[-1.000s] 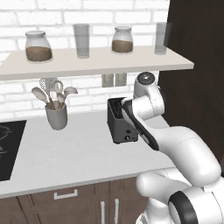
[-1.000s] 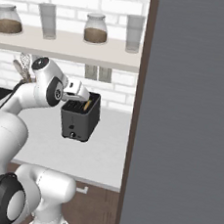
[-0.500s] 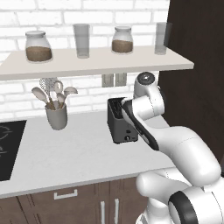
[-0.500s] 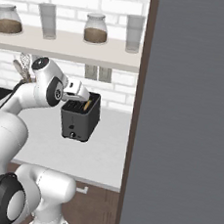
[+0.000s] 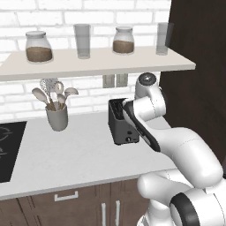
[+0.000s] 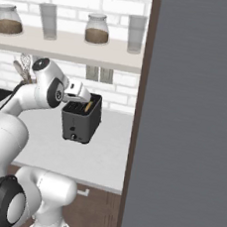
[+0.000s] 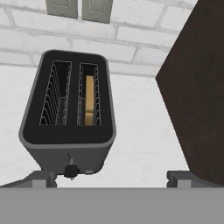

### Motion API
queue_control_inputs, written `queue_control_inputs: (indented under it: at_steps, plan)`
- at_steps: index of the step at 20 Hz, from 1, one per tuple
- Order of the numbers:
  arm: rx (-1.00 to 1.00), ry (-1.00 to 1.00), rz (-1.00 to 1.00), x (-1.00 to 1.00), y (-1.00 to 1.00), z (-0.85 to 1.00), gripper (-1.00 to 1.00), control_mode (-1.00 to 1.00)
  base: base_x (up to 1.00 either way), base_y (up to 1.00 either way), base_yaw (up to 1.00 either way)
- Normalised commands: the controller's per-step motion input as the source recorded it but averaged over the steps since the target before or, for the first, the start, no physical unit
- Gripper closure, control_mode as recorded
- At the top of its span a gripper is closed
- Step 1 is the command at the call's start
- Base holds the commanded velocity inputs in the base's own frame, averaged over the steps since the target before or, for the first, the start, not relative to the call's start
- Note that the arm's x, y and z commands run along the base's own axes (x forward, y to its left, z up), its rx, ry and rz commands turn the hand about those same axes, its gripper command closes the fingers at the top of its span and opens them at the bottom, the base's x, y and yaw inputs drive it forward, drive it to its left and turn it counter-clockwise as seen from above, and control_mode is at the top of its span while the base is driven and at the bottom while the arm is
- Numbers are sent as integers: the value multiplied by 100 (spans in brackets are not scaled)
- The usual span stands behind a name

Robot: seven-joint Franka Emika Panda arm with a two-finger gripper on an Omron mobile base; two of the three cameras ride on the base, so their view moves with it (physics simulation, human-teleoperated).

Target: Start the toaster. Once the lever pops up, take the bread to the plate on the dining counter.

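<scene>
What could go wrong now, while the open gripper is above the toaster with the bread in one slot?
1. The bread sits deep in one narrow slot of the toaster; the open gripper may hit the slot edges.
2. The dark cabinet wall stands close beside the toaster, so the hand may bump it.
3. The toaster is light-looking; a sideways push might shift it.

a black toaster [image 5: 122, 121] and a grey utensil holder [image 5: 57, 117] are carried, well apart, by the pale table [image 5: 70, 154]. two jars [image 5: 39, 47] and two glasses [image 5: 82, 40] are borne by the shelf [image 5: 97, 64] above.

The toaster [image 5: 123, 122] stands on the counter [image 5: 79, 154], partly behind the arm [image 5: 150, 119], right of a utensil crock [image 5: 57, 117].
</scene>
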Motion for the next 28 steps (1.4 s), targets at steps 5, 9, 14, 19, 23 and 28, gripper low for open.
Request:
queue_control_inputs:
  at_steps: [5, 9, 14, 19, 23, 28]
  plan:
    - [0, 0, 0, 0, 0, 0, -100, -100, 0, 0, 0]
    - [0, 0, 0, 0, 0, 0, -100, -100, 0, 0, 0]
    - [0, 0, 0, 0, 0, 0, -100, -100, 0, 0, 0]
    - [0, 0, 0, 0, 0, 0, -100, -100, 0, 0, 0]
    - [0, 0, 0, 0, 0, 0, -100, -100, 0, 0, 0]
    - [0, 0, 0, 0, 0, 0, -100, -100, 0, 0, 0]
